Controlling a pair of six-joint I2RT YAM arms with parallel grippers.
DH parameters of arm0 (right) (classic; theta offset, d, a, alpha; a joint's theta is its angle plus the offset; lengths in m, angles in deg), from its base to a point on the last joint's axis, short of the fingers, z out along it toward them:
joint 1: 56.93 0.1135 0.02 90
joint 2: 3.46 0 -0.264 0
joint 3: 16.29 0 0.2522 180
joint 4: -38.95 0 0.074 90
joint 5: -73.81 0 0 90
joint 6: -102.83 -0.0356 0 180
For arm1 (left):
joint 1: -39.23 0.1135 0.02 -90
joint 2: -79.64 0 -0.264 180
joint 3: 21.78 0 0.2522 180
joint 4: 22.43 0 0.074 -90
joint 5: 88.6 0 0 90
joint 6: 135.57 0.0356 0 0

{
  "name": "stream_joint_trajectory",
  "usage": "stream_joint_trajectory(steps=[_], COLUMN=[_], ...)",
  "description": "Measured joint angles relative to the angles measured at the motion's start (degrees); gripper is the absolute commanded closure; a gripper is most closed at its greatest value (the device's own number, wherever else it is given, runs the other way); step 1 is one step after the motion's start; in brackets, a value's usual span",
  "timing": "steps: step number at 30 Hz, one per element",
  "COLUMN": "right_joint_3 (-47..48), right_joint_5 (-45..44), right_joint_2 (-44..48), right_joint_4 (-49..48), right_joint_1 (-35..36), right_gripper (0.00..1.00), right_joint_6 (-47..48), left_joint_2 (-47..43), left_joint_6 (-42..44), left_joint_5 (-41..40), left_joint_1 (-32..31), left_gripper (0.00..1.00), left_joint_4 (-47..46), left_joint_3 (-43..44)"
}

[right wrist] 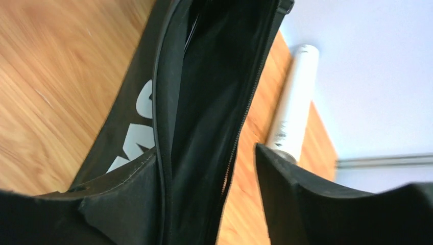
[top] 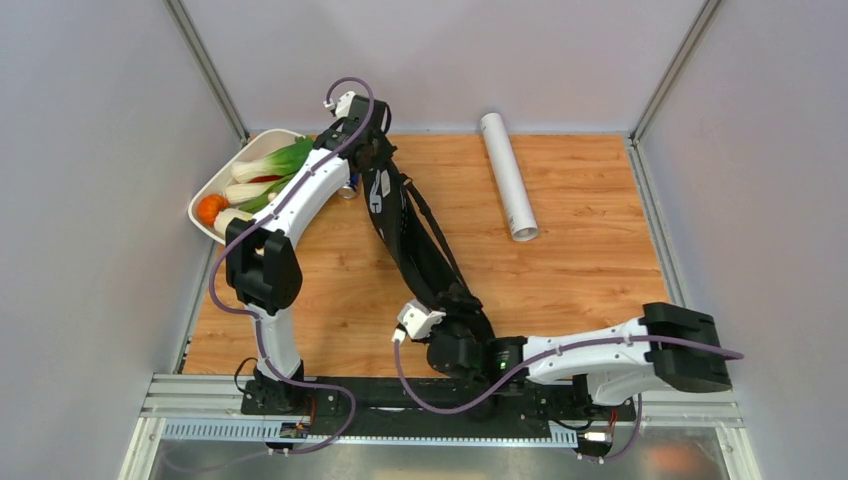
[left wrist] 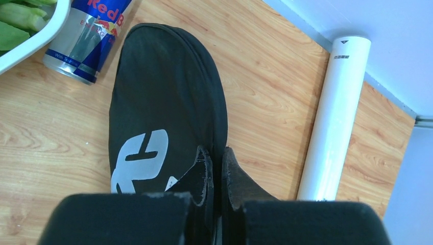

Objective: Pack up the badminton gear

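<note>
The black racket bag (top: 410,240) is held up slantwise above the bench (top: 590,290), from 11 o'clock to 6 o'clock. The left tool (left wrist: 215,153) pinches its far end. The right tool (right wrist: 204,153) stands spread over its unzipped near end. The white tube (top: 508,175) lies at 1 o'clock.

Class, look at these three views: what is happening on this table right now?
Two robot arms are working on the black racket bag, which is held up slantwise above the wooden table. The left pincer is shut on the bag near its far end. The right pincer stands open at the bag's unzipped near end. The white tube lies apart on the table, not yet packed.
</note>
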Motion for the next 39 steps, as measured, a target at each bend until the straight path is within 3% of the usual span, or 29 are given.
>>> stream_joint_trajectory(steps=[5, 14, 25, 34, 39], right_joint_3=[1.4, 13.2, 24.5, 32.5, 34.7], right_joint_5=[9.8, 35.1, 56.4, 63.9, 66.6], right_joint_2=[9.3, 14.9, -2.5, -14.8, -18.3], right_joint_4=[3.0, 7.0, 3.0, -0.1, -1.1], right_joint_1=[-5.1, -30.8, -41.2, -43.6, -45.9], right_gripper=[0.35, 0.4, 0.5, 0.54, 0.63], right_joint_6=[-7.2, -26.9, -41.5, -47.0, -48.5], left_joint_2=[0.0, -0.9, -2.0, -2.3, -2.9], left_joint_6=[-0.1, -0.2, -0.8, -1.7, -1.9], left_joint_5=[0.4, 0.5, 1.8, 2.1, 2.1], left_joint_1=[0.1, 0.3, 0.3, 0.3, 0.4], left_gripper=[1.0, 1.0, 1.0, 1.0, 1.0], left_joint_4=[-0.7, -1.3, -2.4, -3.1, -3.8], left_joint_3=[-0.2, -1.3, -2.9, -3.6, -4.5])
